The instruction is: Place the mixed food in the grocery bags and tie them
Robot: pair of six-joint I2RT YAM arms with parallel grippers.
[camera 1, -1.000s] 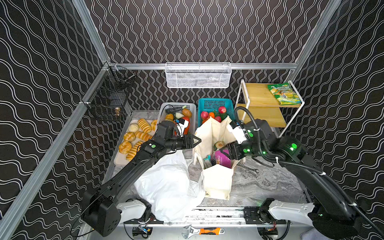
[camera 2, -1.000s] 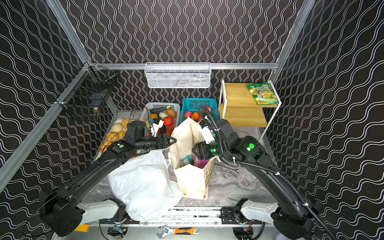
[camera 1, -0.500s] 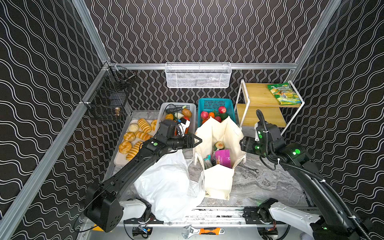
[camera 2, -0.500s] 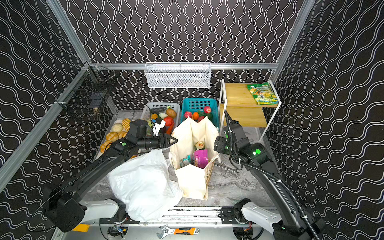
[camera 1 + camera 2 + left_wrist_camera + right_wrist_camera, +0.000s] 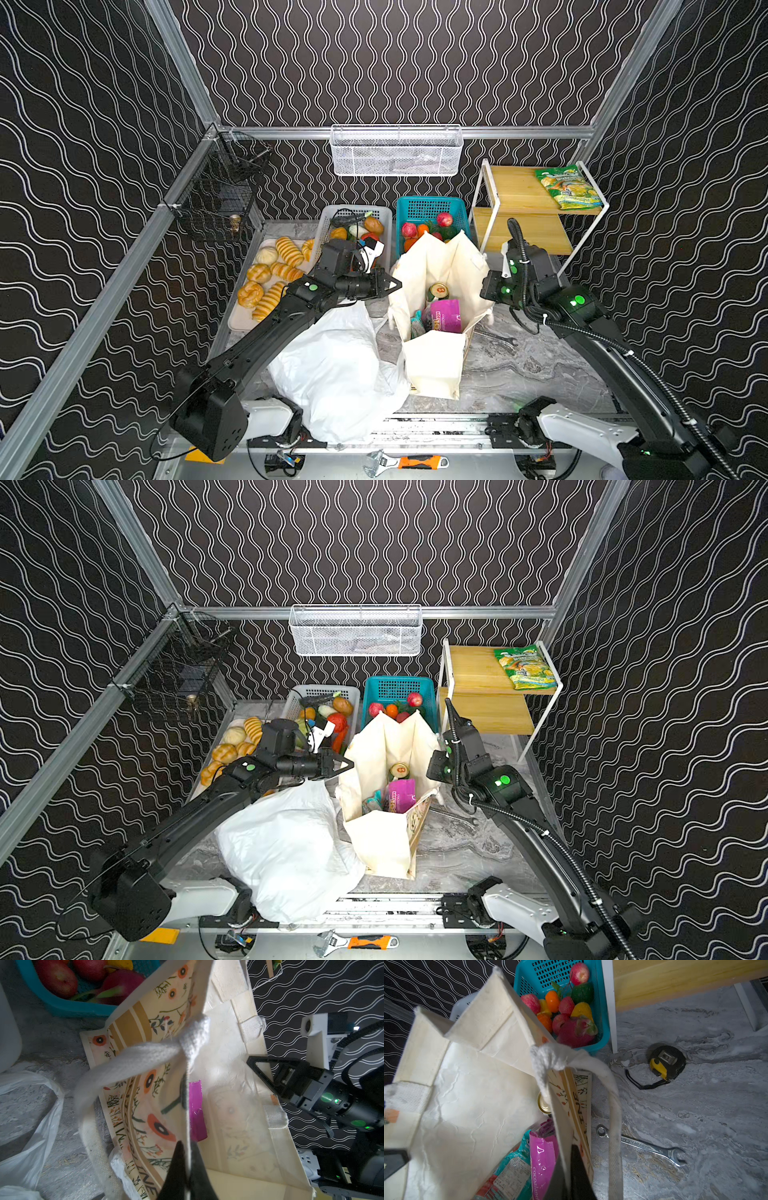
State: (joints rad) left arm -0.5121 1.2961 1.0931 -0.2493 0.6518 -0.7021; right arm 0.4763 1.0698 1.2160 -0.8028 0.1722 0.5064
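The cream canvas tote stands open in the middle in both top views. Inside it lie a purple packet, a teal packet and a green can. My left gripper is shut on the tote's left rim, with the fabric edge pinched between its fingers. On the opposite rim my right gripper is shut on the printed side wall. The white plastic bag lies crumpled at the front left, under the left arm.
Behind the tote stand a white basket of toy vegetables and a teal basket of fruit. A bread tray is at the left, a wooden shelf rack at the right. A spanner and tape measure lie on the table.
The right gripper left the purple packet in the tote, drew out to the right, then closed on the right rim. The left gripper reached the left rim and closed on it.
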